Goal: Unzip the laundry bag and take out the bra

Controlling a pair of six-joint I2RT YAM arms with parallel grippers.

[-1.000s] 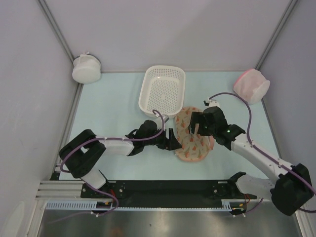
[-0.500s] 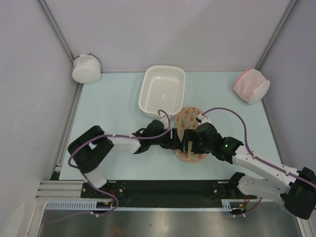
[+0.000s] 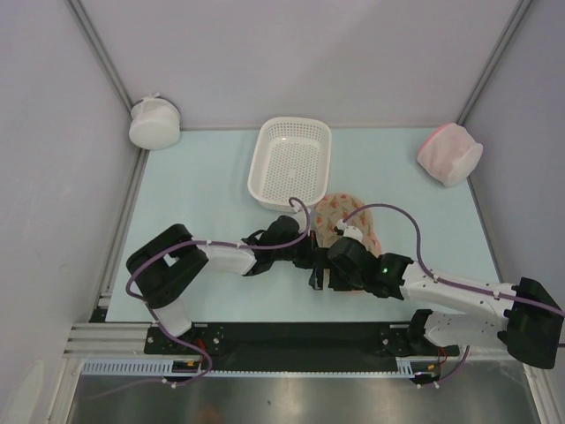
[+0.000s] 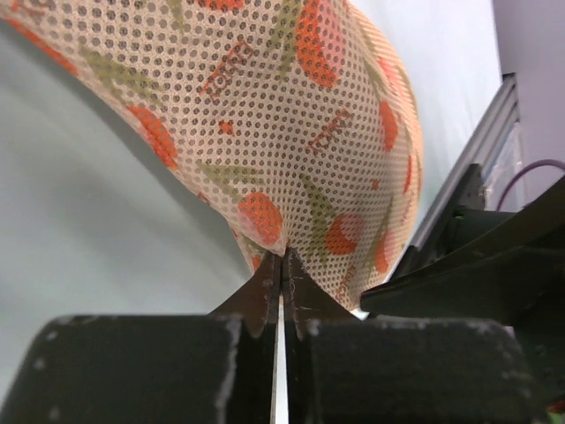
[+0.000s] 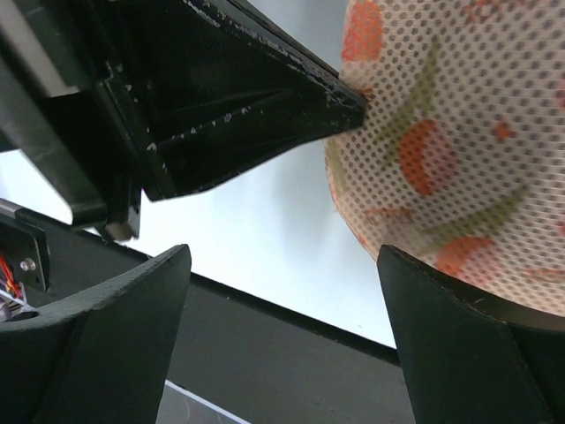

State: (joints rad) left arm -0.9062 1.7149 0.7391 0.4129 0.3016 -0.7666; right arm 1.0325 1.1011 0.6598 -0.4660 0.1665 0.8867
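Observation:
The laundry bag [image 3: 351,216], a beige pouch with orange and green print, lies on the table just in front of the basket. My left gripper [image 3: 315,257] is at its near left edge. In the left wrist view the gripper [image 4: 282,254] is shut, pinching a fold of the bag's mesh fabric [image 4: 291,115]. My right gripper [image 3: 326,276] hovers over the bag's near end. Its fingers [image 5: 115,327] stand wide open with nothing between them, and the bag [image 5: 441,132] is beside the right finger. The left gripper's finger [image 5: 265,97] shows just above. The bra is hidden.
A white perforated basket [image 3: 292,161] stands behind the bag. A round white mesh pouch [image 3: 154,124] sits in the back left corner and a pink-and-white one [image 3: 450,152] at the back right. The black base rail [image 3: 300,340] runs along the near edge.
The left gripper has moved right and shut on the bag's left edge. The right arm has swung down and left from the bag's right side to its near end, still open.

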